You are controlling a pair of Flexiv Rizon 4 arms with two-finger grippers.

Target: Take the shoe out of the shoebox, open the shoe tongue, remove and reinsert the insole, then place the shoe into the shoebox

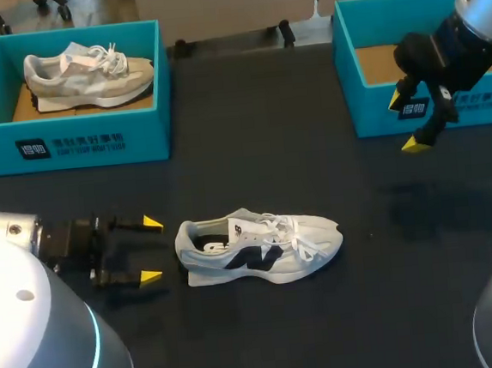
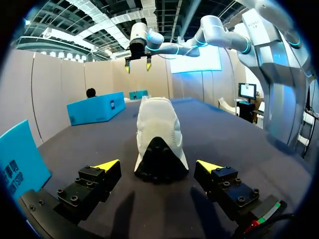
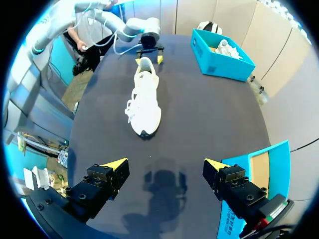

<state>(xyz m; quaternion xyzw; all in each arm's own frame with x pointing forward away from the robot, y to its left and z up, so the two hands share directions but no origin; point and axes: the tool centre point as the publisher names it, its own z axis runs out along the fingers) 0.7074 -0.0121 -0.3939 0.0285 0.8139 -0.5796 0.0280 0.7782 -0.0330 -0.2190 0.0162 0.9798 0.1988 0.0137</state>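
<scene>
A white shoe with dark side markings (image 1: pixel 260 247) lies on the black table near the middle, heel toward my left gripper (image 1: pixel 152 250). That gripper is open and level with the table, its yellow tips just short of the heel (image 2: pixel 160 162); in the left wrist view the left gripper (image 2: pixel 158 166) has the heel ahead, nothing between the fingers. My right gripper (image 1: pixel 406 121) hangs open above the table, in front of the empty teal shoebox (image 1: pixel 369 113) at the back right. In the right wrist view the right gripper (image 3: pixel 165 163) looks down on the shoe (image 3: pixel 143 102) and the left gripper (image 3: pixel 148 52) beyond it.
A second teal shoebox (image 1: pixel 87 142) at the back left holds a beige shoe (image 1: pixel 90 74); it also shows in the right wrist view as a teal box (image 3: pixel 219 62). Bare table lies between the shoe and the right box.
</scene>
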